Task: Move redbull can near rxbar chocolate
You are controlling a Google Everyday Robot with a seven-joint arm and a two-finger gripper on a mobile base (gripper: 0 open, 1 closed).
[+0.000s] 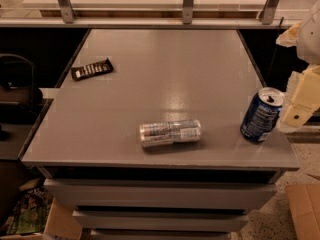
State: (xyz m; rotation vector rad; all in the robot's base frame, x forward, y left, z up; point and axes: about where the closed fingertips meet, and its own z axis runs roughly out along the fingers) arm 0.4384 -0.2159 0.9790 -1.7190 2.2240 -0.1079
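Note:
The redbull can [170,132] is a slim silver can lying on its side near the front edge of the grey table [165,74]. The rxbar chocolate [92,69] is a flat dark bar with white lettering at the table's far left edge. My gripper [302,103] is a cream-coloured part at the right edge of the view, beside the table's right side and well right of the redbull can.
A wider dark-blue soda can [261,115] stands upright at the front right corner, right next to the gripper. A dark chair [17,91] is at the left. A cardboard box [304,209] sits on the floor at lower right.

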